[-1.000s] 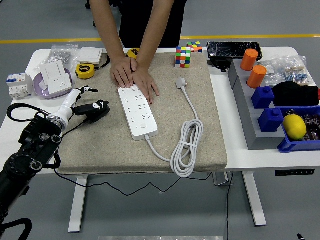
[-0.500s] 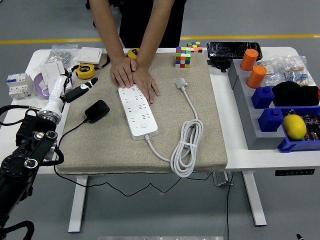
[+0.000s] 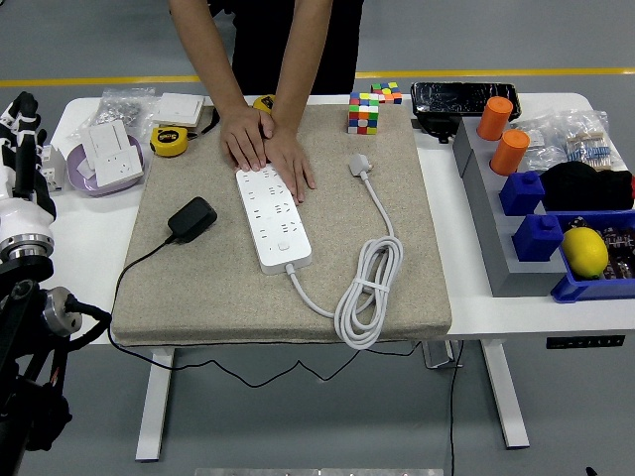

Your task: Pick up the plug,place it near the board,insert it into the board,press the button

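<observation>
The black plug point(image 3: 191, 218) lies on the beige mat point(image 3: 218, 288), on its left part, just left of the white power strip point(image 3: 270, 220) and apart from it. Its thin black cable runs from the plug's near-left end toward the mat's near-left corner and drops over the table edge. The plug's long axis runs diagonally, from near-left to far-right, so the body points roughly toward the far half of the strip.

The left hand point(image 3: 18, 134) stands raised at the far-left edge of the view, over the white table point(image 3: 84, 233) and off the mat. It holds nothing. A good part of it shows, and the black fingers point up, fairly open. The plug lies to the right of this hand and nearer to the table's front edge, well apart from it. The right arm is not in view, so the left arm is the only one placed to reach the plug.

A person at the far side presses both hands point(image 3: 263, 147) flat on the far end of the power strip, steadying it. The strip's long axis runs near to far, with its button point(image 3: 283, 245) toward the near end.

Judgement: the left hand has let go of the plug and drawn back from it. The hand stays away at the left, leaving the plug on the mat.
</observation>
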Tool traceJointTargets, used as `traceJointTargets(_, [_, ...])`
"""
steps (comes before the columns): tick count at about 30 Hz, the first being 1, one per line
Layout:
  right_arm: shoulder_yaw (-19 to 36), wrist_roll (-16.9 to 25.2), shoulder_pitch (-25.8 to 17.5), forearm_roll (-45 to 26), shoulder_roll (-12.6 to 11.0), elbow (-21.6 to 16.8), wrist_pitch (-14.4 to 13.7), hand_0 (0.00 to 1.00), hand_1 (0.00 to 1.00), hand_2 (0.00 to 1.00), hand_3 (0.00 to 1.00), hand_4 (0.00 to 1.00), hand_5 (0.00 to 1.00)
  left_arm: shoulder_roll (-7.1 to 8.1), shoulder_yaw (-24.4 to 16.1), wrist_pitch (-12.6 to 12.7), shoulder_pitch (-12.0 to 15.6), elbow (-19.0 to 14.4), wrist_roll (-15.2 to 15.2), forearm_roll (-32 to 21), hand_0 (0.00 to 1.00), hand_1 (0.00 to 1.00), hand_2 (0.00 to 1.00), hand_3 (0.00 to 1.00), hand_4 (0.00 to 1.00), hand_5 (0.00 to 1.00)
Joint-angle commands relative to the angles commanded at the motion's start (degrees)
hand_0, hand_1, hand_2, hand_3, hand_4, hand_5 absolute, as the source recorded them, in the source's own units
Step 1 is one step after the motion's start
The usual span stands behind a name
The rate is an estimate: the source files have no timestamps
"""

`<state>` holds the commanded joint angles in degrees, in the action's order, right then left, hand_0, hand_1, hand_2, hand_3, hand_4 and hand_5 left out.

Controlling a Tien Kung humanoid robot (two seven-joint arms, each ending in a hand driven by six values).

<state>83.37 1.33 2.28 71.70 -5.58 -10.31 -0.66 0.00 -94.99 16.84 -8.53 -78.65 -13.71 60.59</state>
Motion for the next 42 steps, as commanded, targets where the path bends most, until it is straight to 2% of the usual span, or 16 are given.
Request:
traceJointTargets(1, [0.0, 0.03, -0.06, 0.01, 0.02, 0.0, 0.01, 0.968, 0.892, 0.83, 0.843, 0.998, 0.998, 0.0, -0.48, -0.4, 1.14, -1.34, 0.04, -0.89, 0.888, 0.91, 0.866, 0.844, 0.998, 0.808])
traceJointTargets(4, [0.35, 0.03, -0.34, 0.42, 0.1, 0.0, 0.01, 0.968, 0.892, 0.83, 0.843, 0.998, 0.998, 0.0, -2.02, -1.65, 4.62, -4.63, 0.04, -2.99, 0.888, 0.91, 0.866, 0.844, 0.998, 0.808])
traceJointTargets(7, [0.48, 0.07, -0.62, 0.52, 0.14, 0.0, 0.03, 0.968, 0.892, 0.83, 0.843, 0.998, 0.998, 0.0, -3.22, -1.71, 6.48, -5.61, 0.56, -2.21, 0.888, 0.91, 0.866, 0.844, 0.998, 0.808])
traceJointTargets(8, [0.53, 0.13, -0.7, 0.49, 0.16, 0.0, 0.02, 0.968, 0.892, 0.831, 0.843, 0.998, 0.998, 0.0, -3.84, -1.35, 6.97, -5.66, 1.22, -0.85, 0.849, 0.89, 0.872, 0.92, 0.998, 0.84])
traceJointTargets(13, [0.78, 0.28, -0.83, 0.28, 0.27, 0.0, -0.03, 0.968, 0.892, 0.831, 0.843, 0.998, 0.998, 0.04, -6.32, -0.74, 8.47, -5.77, 3.8, 7.96, 0.849, 0.89, 0.872, 0.92, 0.998, 0.84])
traceJointTargets(14, [1.04, 0.25, -0.92, 0.45, 0.31, 0.0, -0.05, 0.969, 0.892, 0.831, 0.843, 0.998, 0.998, 0.08, -6.97, -0.81, 8.75, -5.79, 4.52, 10.57, 0.885, 0.91, 0.882, 0.918, 0.998, 0.804])
traceJointTargets(18, [1.33, 0.26, -1.04, 0.57, 0.35, 0.0, -0.08, 0.969, 0.892, 0.831, 0.843, 0.998, 0.998, 0.17, -8.04, -1.63, 9.16, -5.94, 5.97, 17.9, 0.885, 0.91, 0.882, 0.918, 0.998, 0.804])
traceJointTargets(19, [1.3, 0.29, -1.05, 0.51, 0.37, 0.0, -0.08, 0.968, 0.892, 0.831, 0.843, 0.998, 0.998, 0.19, -8.19, -1.76, 9.21, -5.99, 6.23, 19.17, 0.898, 0.919, 0.887, 0.884, 0.997, 0.813])
traceJointTargets(27, [1.46, 0.19, -0.57, 0.94, 0.42, 0.0, -0.17, 0.969, 0.892, 0.831, 0.843, 0.998, 0.998, 0.08, -8.37, -2.08, 9.29, -6.44, 7.84, 27.73, 0.891, 0.914, 0.879, 0.873, 0.983, 0.799])
traceJointTargets(32, [1.53, 0.16, -0.18, 1.24, 0.5, 0.0, -0.19, 0.971, 0.892, 0.831, 0.843, 0.998, 0.998, 0.0, -7.54, -2.54, 9.41, -6.1, 8.45, 30.1, 0.875, 0.904, 0.868, 0.856, 0.969, 0.774])
traceJointTargets(37, [1.62, 0.12, 0.0, 1.56, 0.68, 0.0, -0.2, 0.971, 0.892, 0.831, 0.843, 0.998, 0.998, 0.14, -6.53, -3.18, 8.9, -5.56, 8.68, 29.87, 0.875, 0.904, 0.868, 0.856, 0.969, 0.774])
traceJointTargets(38, [1.75, 0.07, -0.01, 1.75, 0.74, 0.0, -0.2, 0.969, 0.892, 0.831, 0.843, 0.998, 0.998, 0.2, -6.4, -3.37, 8.81, -5.46, 8.8, 29.93, 0.806, 0.836, 0.821, 0.837, 0.956, 0.761])
traceJointTargets(42, [2.04, -0.03, -0.22, 2.4, 1.07, 0.0, -0.13, 0.969, 0.892, 0.831, 0.843, 0.998, 0.998, 0.34, -5.86, -3.94, 8.26, -5.04, 9.31, 30.15, 0.806, 0.836, 0.821, 0.837, 0.956, 0.761])
